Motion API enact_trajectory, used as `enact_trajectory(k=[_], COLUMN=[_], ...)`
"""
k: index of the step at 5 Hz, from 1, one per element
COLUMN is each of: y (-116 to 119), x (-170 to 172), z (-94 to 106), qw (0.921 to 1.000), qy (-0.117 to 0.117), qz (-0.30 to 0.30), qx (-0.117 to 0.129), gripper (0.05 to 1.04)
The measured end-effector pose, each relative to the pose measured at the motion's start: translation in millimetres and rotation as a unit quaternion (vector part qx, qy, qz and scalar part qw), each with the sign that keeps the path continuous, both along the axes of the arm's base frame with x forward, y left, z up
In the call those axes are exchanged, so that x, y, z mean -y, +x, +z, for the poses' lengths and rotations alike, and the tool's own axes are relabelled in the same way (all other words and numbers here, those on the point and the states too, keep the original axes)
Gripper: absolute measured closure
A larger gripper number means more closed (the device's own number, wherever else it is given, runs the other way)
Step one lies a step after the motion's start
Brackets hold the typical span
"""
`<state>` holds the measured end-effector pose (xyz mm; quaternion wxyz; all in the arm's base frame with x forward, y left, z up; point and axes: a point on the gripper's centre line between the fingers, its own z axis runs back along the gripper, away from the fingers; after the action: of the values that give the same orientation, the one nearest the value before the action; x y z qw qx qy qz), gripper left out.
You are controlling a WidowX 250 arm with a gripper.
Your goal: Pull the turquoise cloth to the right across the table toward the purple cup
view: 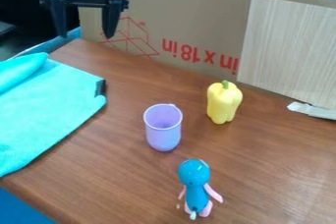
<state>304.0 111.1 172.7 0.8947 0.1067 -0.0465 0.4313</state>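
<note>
Leftward on the brown wood-grain tabletop [111, 179], see the turquoise cloth [46, 115], nearest to the gripper [84, 35], spread flat with a rolled fold on top and a small dark patch [100, 88] at its right corner. Find the black gripper above and behind it, at the upper left, hanging in the air with jaws wide apart and pointing down, holding nothing. Right of the cloth, well apart from it, note the lilac cup [163, 133] near the middle of the table. Beyond the cup and to its right, see the yellow toy bell pepper [224, 104], upright with its green stem on top. Nearer the camera, just below the cup, find the blue toy figure [195, 196] with pink limbs, round head towards the cup. Across the back, note the upright cardboard panel [203, 24] with red print, standing like a wall, then the pale wood-grain board [289, 51] in front of its right part and the torn white strip [314, 111] at that board's foot. As for containers, count the cup: standing mouth up, showing its lilac inner wall; cannot make out its bottom.
</note>
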Motion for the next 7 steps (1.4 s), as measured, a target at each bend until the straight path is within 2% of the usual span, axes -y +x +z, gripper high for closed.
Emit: enact_trajectory(k=[1,2,3,5,6,7], y=[1.3,4.3,8.0,0.0,-8.9,-9.5], x=[0.4,-15.9,-41.7,-73.7,-81.4,-94.4], z=[-11.1,-30.6,-55.7,-76.5,-96.4,-97.3], qw=[0.9999,0.9996,0.9995,0.9985,0.9949,0.9943], qy=[-0.006,-0.018,-0.017,-0.03,-0.044,-0.045], qz=[-0.002,-0.007,-0.005,-0.043,-0.083,-0.068], qx=[-0.015,-0.022,-0.025,0.016,0.037,0.068], gripper=[0.083,0.083,0.083,0.083,0.083,0.083])
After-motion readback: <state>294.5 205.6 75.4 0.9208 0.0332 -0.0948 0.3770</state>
